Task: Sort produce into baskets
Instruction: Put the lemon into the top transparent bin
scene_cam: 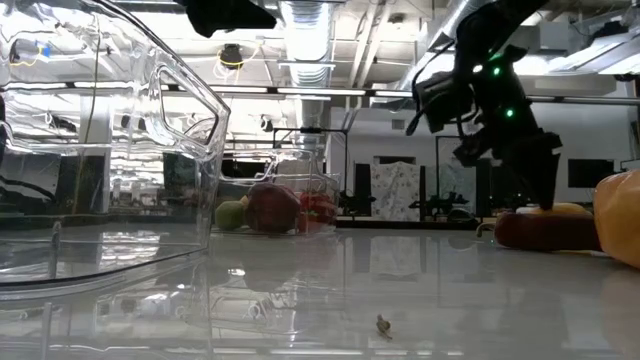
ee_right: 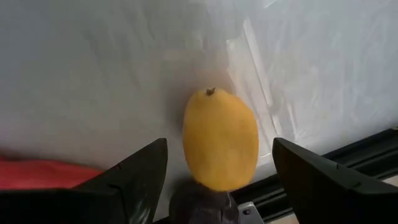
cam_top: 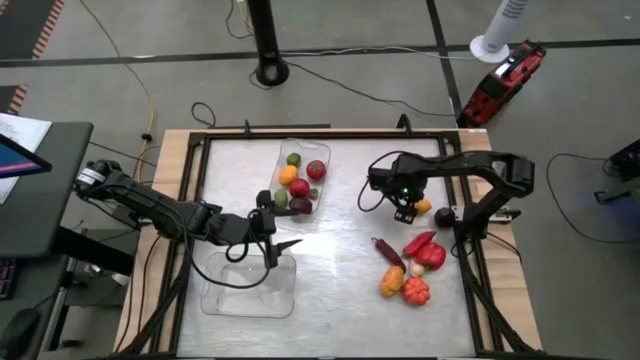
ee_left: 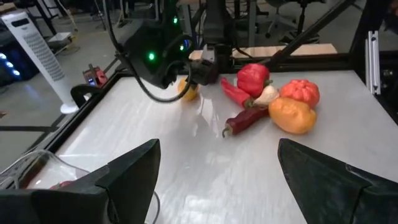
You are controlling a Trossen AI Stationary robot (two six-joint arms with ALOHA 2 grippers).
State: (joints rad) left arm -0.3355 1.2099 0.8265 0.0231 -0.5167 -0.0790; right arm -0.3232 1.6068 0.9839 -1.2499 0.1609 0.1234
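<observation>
A yellow lemon lies on the table near its right edge, and also shows in the high view. My right gripper is open above it, pointing down, one finger on either side and apart from it. My left gripper is open and empty above the far right corner of the near clear basket, which holds nothing. The far clear basket holds several pieces of produce. A loose pile of red peppers, a dark chili, an orange piece and a red tomato lies at the right.
The pile also shows in the left wrist view, past the right arm. A dark frame rail runs close beside the lemon. In the low view the near basket's wall fills the left. Bare table lies between baskets and pile.
</observation>
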